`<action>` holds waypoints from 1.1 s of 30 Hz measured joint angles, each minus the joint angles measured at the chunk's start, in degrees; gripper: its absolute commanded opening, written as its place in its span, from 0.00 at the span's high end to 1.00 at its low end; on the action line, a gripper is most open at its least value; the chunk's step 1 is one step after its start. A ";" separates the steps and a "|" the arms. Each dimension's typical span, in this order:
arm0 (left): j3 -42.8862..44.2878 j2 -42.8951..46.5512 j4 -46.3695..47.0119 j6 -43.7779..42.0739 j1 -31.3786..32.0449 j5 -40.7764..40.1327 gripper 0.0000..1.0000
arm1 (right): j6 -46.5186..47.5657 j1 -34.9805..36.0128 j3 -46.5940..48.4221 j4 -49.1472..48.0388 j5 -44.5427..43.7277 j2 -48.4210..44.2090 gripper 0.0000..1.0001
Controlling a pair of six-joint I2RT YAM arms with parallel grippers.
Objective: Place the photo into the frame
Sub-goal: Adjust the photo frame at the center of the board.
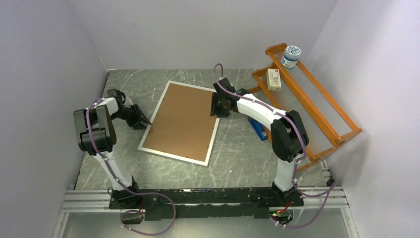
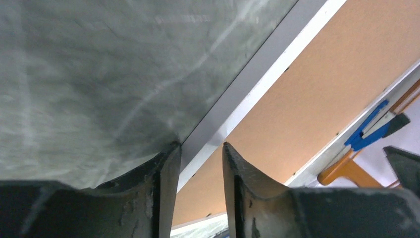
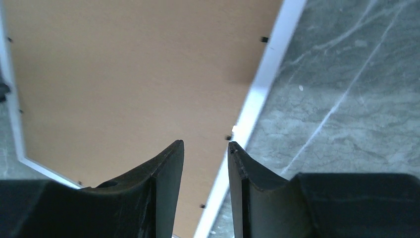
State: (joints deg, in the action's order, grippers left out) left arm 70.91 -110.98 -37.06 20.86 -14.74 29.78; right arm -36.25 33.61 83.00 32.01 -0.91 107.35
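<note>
The left arm [image 1: 117, 171] and the right arm [image 1: 257, 111] are each built of white tubular links joined by bulky black joint housings. Purple cables [image 1: 146, 233] are run along both and looped below the black base plate [image 1: 208, 198], which is mounted on a silver rail [image 1: 84, 201]. The left gripper [image 2: 200, 148] and right gripper [image 3: 205, 145] are fitted with black, curved fingers [image 2: 168, 188], seemingly scuffed along their edges.

L fingers [image 2: 163, 198] apart, pointing down; R fingers [image 3: 161, 193] apart, R arm [image 1: 262, 113] extended fwd.
</note>
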 measured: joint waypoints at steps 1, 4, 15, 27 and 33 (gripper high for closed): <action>-0.87 0.33 0.13 0.39 0.37 0.37 0.63 | 0.02 -0.09 0.63 0.11 0.02 0.24 0.59; -4.59 3.13 0.15 1.57 3.23 -0.42 0.65 | 0.13 -0.17 3.08 0.31 0.13 1.46 0.59; -20.02 16.61 1.33 8.98 10.73 -0.46 0.65 | -0.92 0.72 9.38 3.34 -0.15 7.04 0.56; -26.97 36.06 -0.57 15.23 12.85 -4.92 0.48 | -1.66 13.75 27.39 13.66 -7.67 18.73 0.48; -21.38 51.15 -11.41 20.44 12.83 -21.29 0.32 | -2.82 19.26 40.46 18.05 -10.40 28.11 0.46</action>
State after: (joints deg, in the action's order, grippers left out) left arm 49.54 -59.83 -48.47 41.30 -1.91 8.49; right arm -39.07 52.86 123.46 50.06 -11.31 135.46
